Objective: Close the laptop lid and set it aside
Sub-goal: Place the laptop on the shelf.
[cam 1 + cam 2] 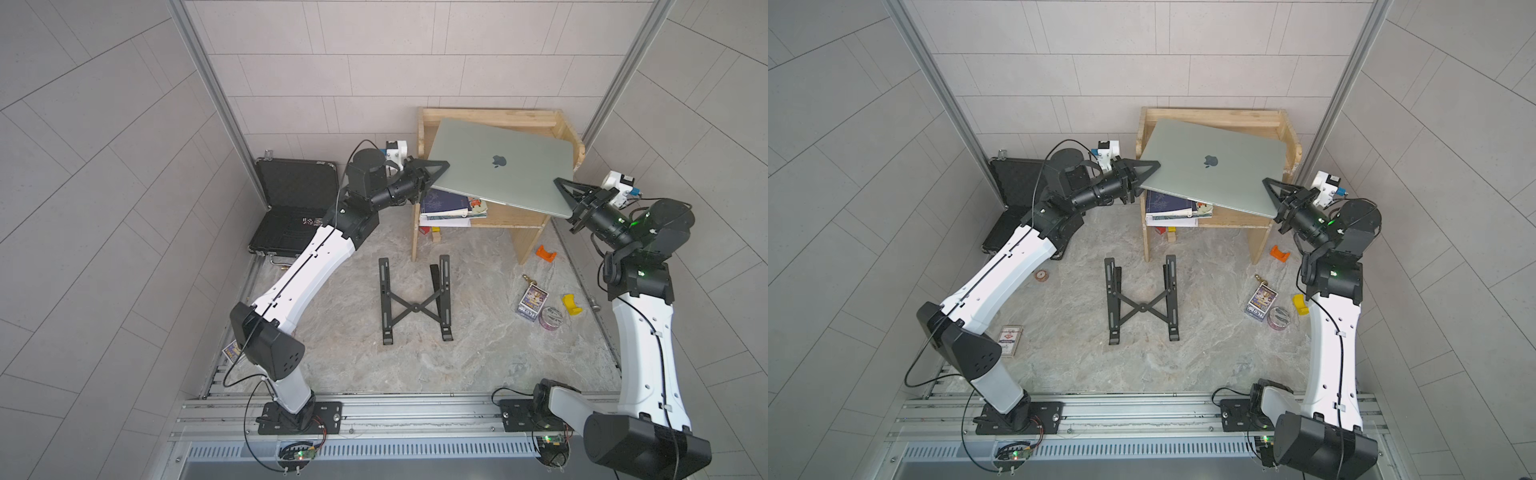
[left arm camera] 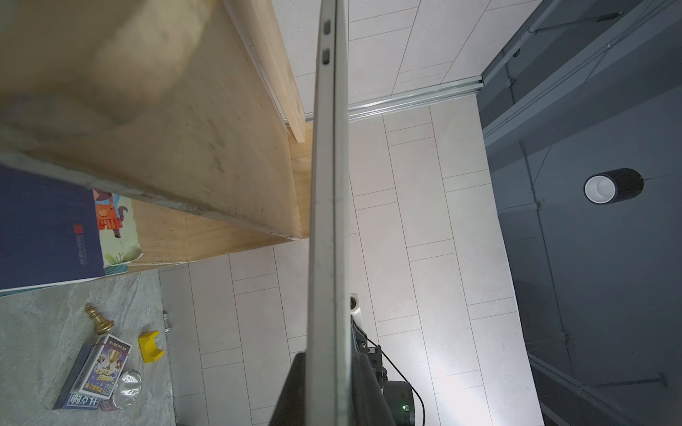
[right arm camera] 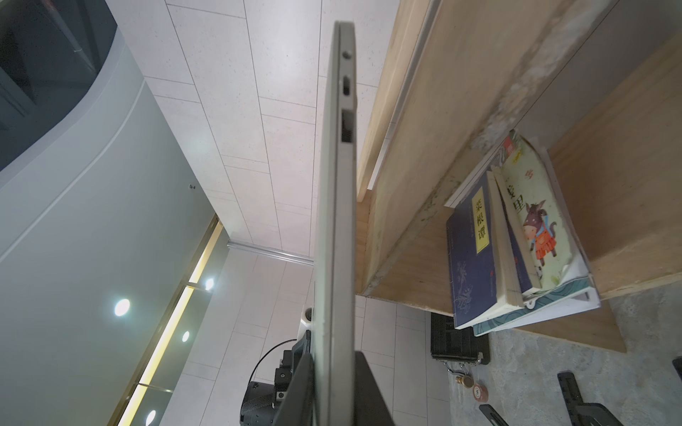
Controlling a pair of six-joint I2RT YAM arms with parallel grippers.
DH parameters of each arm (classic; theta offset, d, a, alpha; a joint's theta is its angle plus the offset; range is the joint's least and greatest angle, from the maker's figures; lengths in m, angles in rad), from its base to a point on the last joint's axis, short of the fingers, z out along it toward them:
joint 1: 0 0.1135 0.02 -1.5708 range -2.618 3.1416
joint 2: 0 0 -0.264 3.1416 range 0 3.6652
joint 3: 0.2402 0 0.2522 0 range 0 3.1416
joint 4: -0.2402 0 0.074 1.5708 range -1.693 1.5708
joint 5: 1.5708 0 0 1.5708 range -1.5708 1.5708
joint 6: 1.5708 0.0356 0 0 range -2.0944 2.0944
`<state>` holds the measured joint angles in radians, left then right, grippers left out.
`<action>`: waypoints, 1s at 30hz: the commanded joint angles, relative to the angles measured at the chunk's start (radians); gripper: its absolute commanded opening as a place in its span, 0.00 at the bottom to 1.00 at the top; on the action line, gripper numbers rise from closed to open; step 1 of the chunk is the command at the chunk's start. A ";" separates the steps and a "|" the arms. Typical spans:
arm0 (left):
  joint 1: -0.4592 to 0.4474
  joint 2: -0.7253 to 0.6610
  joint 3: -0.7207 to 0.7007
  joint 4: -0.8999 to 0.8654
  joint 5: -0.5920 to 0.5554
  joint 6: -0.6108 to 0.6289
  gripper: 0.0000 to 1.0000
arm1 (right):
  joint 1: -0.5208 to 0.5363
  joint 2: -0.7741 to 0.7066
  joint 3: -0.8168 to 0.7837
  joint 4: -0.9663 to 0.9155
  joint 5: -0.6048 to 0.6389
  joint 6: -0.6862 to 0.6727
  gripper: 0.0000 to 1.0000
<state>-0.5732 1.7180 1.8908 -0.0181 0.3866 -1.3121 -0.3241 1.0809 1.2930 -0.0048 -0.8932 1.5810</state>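
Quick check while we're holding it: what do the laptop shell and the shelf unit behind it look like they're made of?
The laptop looks like matte silver metal, probably anodised aluminium: even satin sheen, thin crisp edges, cleanly cut port slots. The shelf unit looks like pale, unvarnished wood: visible grain, joined strips, and rough, stained patches underneath in the wrist views.

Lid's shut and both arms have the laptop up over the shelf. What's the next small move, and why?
Probably lower both arms together, easing the laptop back and level onto the wooden shelf. The left gripper and right gripper clamp opposite edges, it hangs tilted, and its near edge overhangs the shelf front.
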 commanded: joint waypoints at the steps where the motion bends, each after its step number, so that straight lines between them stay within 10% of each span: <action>1: -0.086 0.030 0.031 0.013 0.196 0.054 0.12 | 0.029 -0.026 0.037 0.100 -0.029 -0.084 0.00; 8: -0.078 0.076 0.031 0.019 0.180 0.030 0.18 | 0.004 -0.002 0.019 0.100 -0.023 -0.084 0.00; 18: -0.052 0.079 0.005 0.048 0.169 0.004 0.62 | -0.007 0.040 0.018 0.100 -0.004 -0.069 0.00; 30: -0.024 0.016 -0.050 0.037 0.159 0.018 0.70 | -0.010 0.068 0.029 0.105 0.084 0.006 0.00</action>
<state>-0.5835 1.7802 1.8610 0.0151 0.5022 -1.3098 -0.3412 1.1576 1.2888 0.0078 -0.8848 1.5528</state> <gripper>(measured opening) 0.693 0.188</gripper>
